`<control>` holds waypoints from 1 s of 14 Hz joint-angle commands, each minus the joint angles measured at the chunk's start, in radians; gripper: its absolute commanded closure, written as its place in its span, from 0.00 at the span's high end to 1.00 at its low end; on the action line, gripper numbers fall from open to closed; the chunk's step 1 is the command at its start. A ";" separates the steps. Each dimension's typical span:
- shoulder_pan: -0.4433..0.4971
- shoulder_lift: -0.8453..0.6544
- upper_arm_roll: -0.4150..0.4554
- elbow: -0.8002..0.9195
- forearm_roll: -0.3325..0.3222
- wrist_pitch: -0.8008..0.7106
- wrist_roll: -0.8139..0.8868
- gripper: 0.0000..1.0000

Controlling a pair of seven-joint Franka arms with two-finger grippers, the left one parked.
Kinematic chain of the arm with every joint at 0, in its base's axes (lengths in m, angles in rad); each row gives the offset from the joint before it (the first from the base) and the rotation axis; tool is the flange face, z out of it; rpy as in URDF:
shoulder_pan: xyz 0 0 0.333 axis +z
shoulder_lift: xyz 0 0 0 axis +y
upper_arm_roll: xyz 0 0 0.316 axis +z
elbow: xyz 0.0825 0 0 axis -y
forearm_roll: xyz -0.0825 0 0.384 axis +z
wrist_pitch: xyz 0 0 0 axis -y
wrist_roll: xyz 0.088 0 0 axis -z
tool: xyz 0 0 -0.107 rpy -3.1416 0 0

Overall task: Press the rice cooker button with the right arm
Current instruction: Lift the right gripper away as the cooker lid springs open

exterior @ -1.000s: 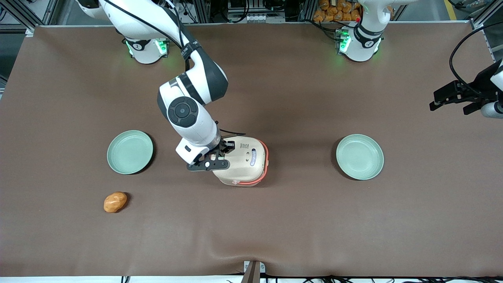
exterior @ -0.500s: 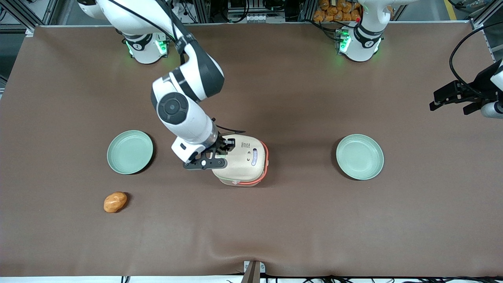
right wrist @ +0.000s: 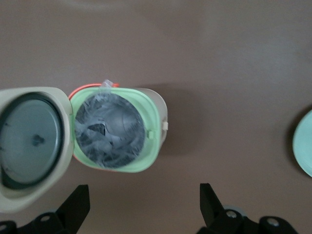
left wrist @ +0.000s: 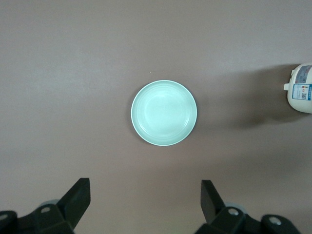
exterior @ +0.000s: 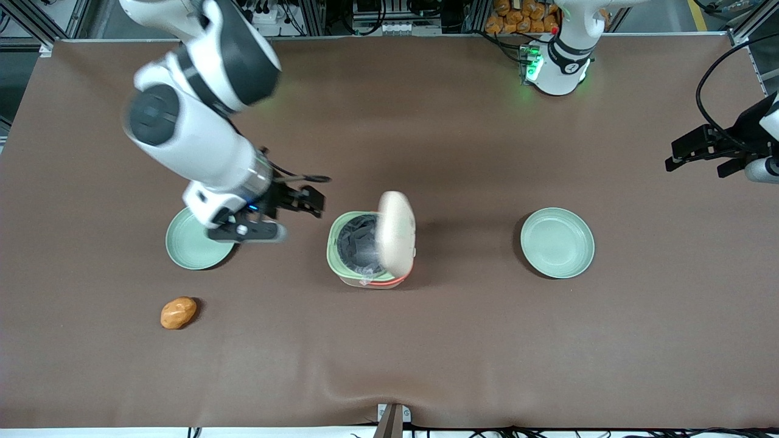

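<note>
The rice cooker (exterior: 364,277) stands mid-table with its cream lid (exterior: 397,234) swung upright. The pale green rim (right wrist: 153,122) and the grey inner pot (right wrist: 109,129) are exposed, and the lid's grey underside (right wrist: 31,146) faces the wrist camera. A small cream tab (right wrist: 165,126) sticks out of the cooker's wall; I cannot tell whether it is the button. The right arm's gripper (exterior: 280,216) hangs raised beside the cooker, toward the working arm's end, clear of it. In the wrist view the gripper (right wrist: 144,195) is open, with only bare table between its fingers.
One pale green plate (exterior: 185,249) lies partly under the gripper's hand; its edge (right wrist: 304,146) shows in the wrist view. A second plate (exterior: 557,243) lies toward the parked arm's end. An orange-brown lump (exterior: 178,312) lies nearer the front camera than the first plate.
The cooker's lid, shut before, has sprung open and upright. The gripper has lifted off the cooker and moved away toward the working arm's end, over the nearby plate.
</note>
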 commanded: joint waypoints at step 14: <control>-0.451 -0.247 0.177 -0.029 -0.373 -0.338 -0.441 1.00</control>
